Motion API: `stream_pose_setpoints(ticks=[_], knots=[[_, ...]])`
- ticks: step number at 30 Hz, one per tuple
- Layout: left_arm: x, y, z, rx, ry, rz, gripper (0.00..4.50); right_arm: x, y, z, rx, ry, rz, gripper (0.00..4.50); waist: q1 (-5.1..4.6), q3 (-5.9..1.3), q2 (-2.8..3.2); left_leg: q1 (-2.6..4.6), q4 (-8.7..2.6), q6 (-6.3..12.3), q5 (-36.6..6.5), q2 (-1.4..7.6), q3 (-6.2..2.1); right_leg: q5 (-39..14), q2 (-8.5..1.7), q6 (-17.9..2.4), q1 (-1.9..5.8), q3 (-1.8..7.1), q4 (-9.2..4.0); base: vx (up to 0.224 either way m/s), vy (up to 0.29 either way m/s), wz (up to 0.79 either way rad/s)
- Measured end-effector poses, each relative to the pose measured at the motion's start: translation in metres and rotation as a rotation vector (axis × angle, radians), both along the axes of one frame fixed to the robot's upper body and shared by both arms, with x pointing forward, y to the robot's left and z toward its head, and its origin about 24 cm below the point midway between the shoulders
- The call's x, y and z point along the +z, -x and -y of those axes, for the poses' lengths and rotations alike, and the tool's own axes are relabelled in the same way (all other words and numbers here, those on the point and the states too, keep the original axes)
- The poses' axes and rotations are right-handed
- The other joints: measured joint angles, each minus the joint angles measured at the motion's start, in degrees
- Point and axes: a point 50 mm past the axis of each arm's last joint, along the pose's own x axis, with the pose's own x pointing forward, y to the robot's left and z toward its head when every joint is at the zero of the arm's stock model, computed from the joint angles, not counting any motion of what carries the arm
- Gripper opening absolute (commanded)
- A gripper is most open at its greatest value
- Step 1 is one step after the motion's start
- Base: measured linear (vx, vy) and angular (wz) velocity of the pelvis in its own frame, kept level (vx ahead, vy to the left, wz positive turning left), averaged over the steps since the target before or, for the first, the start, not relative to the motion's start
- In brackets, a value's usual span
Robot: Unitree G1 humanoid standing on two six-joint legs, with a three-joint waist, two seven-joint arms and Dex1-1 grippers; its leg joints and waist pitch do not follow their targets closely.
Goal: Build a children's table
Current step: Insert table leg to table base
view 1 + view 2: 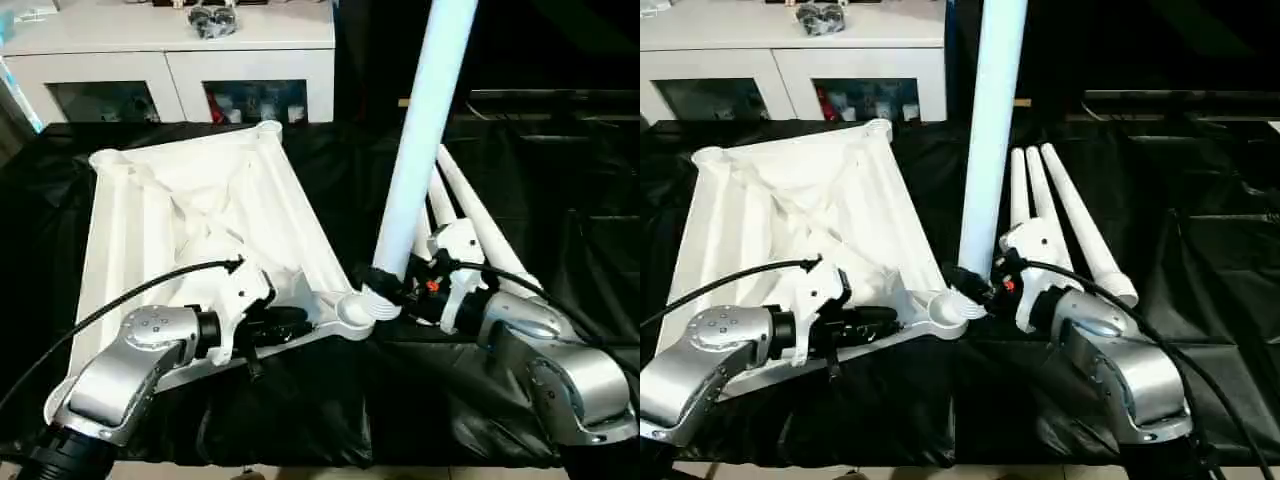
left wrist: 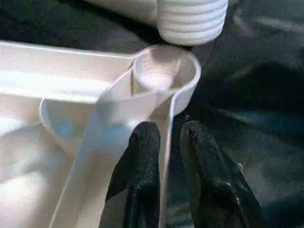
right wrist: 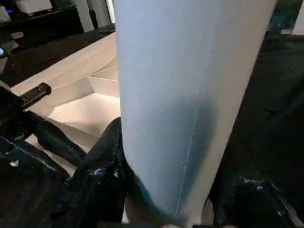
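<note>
The white tabletop (image 1: 190, 210) lies ribbed side up on the black cloth. My left gripper (image 1: 290, 322) is slightly open around its side rim, just behind the near right corner socket (image 1: 355, 312). In the left wrist view the two black fingers (image 2: 137, 175) straddle that rim wall below the socket (image 2: 159, 71). My right gripper (image 1: 385, 283) is shut on a long white leg (image 1: 420, 140), held nearly upright. The leg's threaded end (image 2: 192, 19) hangs just above the socket's edge and is not inside it. Further legs (image 1: 1070, 210) lie side by side on the cloth behind my right arm.
A white cabinet with glass doors (image 1: 170, 60) stands behind the work surface. Black cloth (image 1: 560, 200) covers the whole surface, with folds on the right. A black cable (image 1: 120, 300) loops over my left forearm.
</note>
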Motion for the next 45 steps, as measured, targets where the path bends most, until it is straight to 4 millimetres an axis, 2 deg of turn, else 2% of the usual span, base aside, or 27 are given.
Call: stream_pose_setpoints(ticks=[16,18,21,24,26,28,38,45], knots=[[-0.016,0.004,-0.005,-0.024,-0.054,-0.052,1.24,0.000,-0.005,-0.007,0.009,-0.010,0.011,1.88,0.67,-0.01,0.13,0.03,-0.02,-0.01,0.0,0.00,0.00,0.0,0.00,0.0,0.01,0.01,-0.01,0.000,0.000,0.00],[-0.018,0.004,-0.006,-0.022,-0.060,-0.057,0.88,0.000,-0.005,-0.007,0.008,-0.011,0.012,1.88,0.72,-0.01,0.13,0.03,-0.02,-0.01,0.0,0.00,0.00,0.0,0.00,0.0,0.01,0.01,-0.01,0.000,0.000,0.00],[-0.017,0.003,-0.007,-0.024,-0.069,-0.051,0.83,-0.002,-0.006,-0.008,0.004,-0.014,0.004,1.88,0.77,-0.01,0.13,0.04,-0.02,-0.01,0.0,0.00,0.00,0.0,0.00,0.0,0.01,0.01,0.00,0.000,0.000,0.00],[-0.017,0.003,-0.007,-0.032,-0.069,-0.056,0.44,-0.005,-0.009,-0.009,0.002,-0.018,-0.003,1.88,0.79,-0.01,0.13,0.04,-0.02,-0.01,0.0,0.00,0.00,0.0,0.00,0.0,0.02,0.01,0.00,0.000,0.000,0.00],[-0.017,0.001,-0.008,-0.032,-0.073,-0.059,0.45,-0.008,-0.011,-0.011,0.018,-0.010,0.002,1.88,0.76,-0.02,0.15,0.04,-0.02,-0.01,0.0,0.00,0.00,0.0,0.00,-0.1,0.01,0.01,0.00,0.000,0.000,0.00],[-0.017,0.001,-0.008,-0.037,-0.071,-0.061,0.08,-0.011,-0.011,-0.014,0.035,0.002,0.006,1.88,0.73,-0.02,0.18,0.03,-0.02,-0.01,0.0,0.00,0.00,0.0,0.00,-0.1,0.01,0.01,-0.01,0.000,0.000,0.00],[-0.018,0.001,-0.005,-0.075,-0.083,-0.034,0.00,-0.015,-0.017,-0.015,0.060,0.017,0.000,1.88,0.51,-0.03,0.19,0.07,-0.03,-0.01,0.0,0.01,0.02,0.0,0.01,-0.1,0.04,0.02,0.01,0.000,0.000,0.00],[-0.020,-0.006,0.001,-0.100,-0.094,0.014,0.00,-0.019,-0.015,-0.017,0.116,0.022,-0.013,1.88,1.08,-0.05,0.26,0.09,-0.03,-0.05,0.0,0.03,0.03,0.0,0.00,0.0,0.10,0.03,0.06,0.000,0.000,0.00]])
